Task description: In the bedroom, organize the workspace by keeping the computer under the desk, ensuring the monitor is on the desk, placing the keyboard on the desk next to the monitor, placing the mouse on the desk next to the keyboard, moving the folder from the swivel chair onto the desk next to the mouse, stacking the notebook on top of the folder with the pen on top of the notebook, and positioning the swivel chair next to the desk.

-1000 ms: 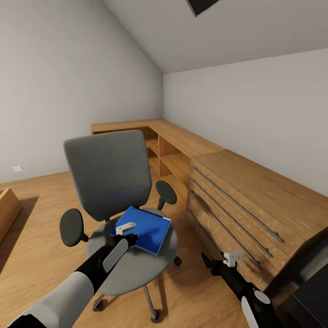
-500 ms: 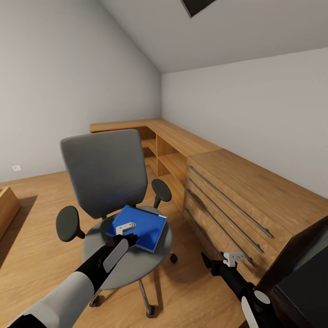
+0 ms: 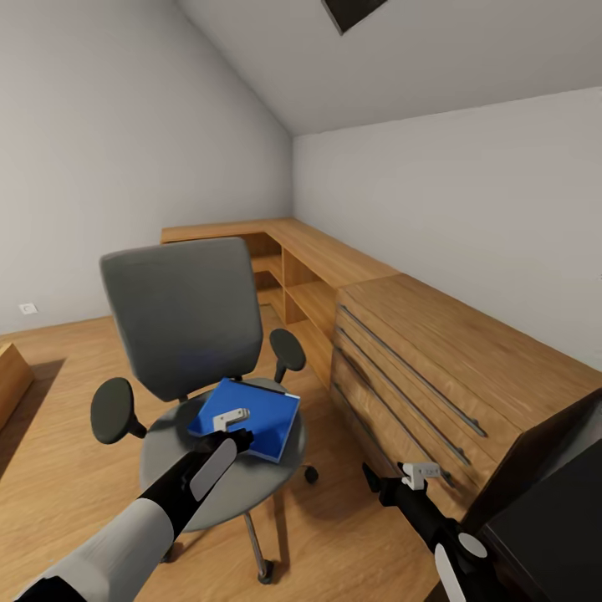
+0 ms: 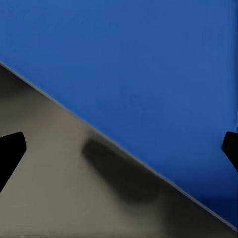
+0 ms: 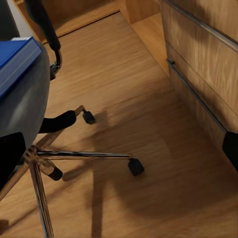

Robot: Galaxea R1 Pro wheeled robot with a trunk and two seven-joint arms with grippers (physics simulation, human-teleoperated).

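The folder (image 3: 244, 408) lies flat on the seat of the swivel chair (image 3: 180, 326), its far corner toward the chair's right armrest. The left gripper (image 3: 231, 416) hangs directly over the folder's near edge; in the left wrist view the blue cover (image 4: 148, 74) meets the grey seat along a diagonal, and the two dark fingers (image 4: 10, 153) stand wide apart at the picture's sides, grasping nothing. Whether they touch the folder I cannot tell, the view being so close and blurred. The right gripper (image 3: 420, 473) hangs low beside the light wooden dresser (image 3: 435, 351) (the one with long bar handles), released too, its fingers spread over the plank floor (image 5: 134, 99) near the chair's chrome base (image 5: 74, 154).
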